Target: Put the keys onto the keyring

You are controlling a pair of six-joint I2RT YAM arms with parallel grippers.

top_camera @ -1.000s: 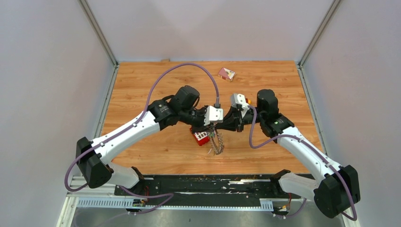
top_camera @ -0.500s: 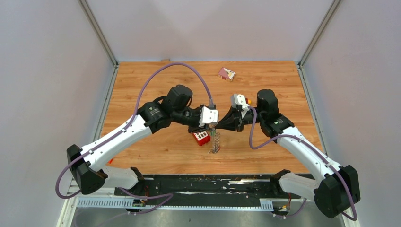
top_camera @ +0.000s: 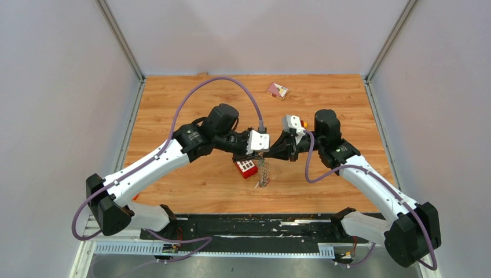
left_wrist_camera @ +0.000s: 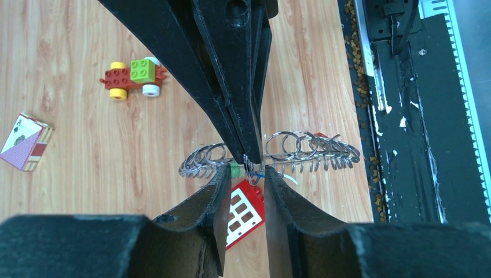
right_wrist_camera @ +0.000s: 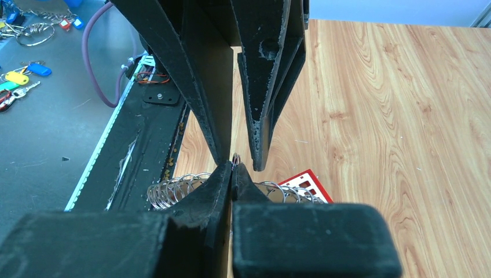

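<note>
1. Grey metal keyring (top_camera: 264,172) hangs dead centre between the arms in the top view. It drops toward 6 o'clock from the pinch point. Can't tell whether its lower end touches the table (top_camera: 191,191).
2. Clamp: right gripper (right_wrist_camera: 232,171) has its jaws together, pinched on a small loop at the top of the keyring. No motion over the last second.
3. Change: left gripper (left_wrist_camera: 245,178) has widened. Its fingers are now apart, straddling the right gripper's tips and that loop, with nothing clamped that I can see. The left elbow swung out toward 9 o'clock, then came partway back.
4. Change: a second ago the keyring splayed toward 5 o'clock. Now it hangs as a narrow, straight column.
5. Key: the green-tagged key (left_wrist_camera: 234,169) sits right at the pinch, just beside the left gripper's 9 o'clock finger, with a blue sliver next to it. Too small to tell whether it's threaded on.
6. My read: the left gripper has let go at the loop, so the keyring's weight is on the right gripper alone. That fits a threading attempt or a re-grip, but I can't confirm any key is on. The next move probably needs the left gripper to close on the key again, or to back off so the result can be checked.
7. Clutter, unmoved: red brick (left_wrist_camera: 240,211) on the table at 8 o'clock of the keyring; toy blocks (left_wrist_camera: 136,75) at 10 o'clock in the left wrist view; playing card (top_camera: 277,90) at 12 o'clock, far end.
</note>
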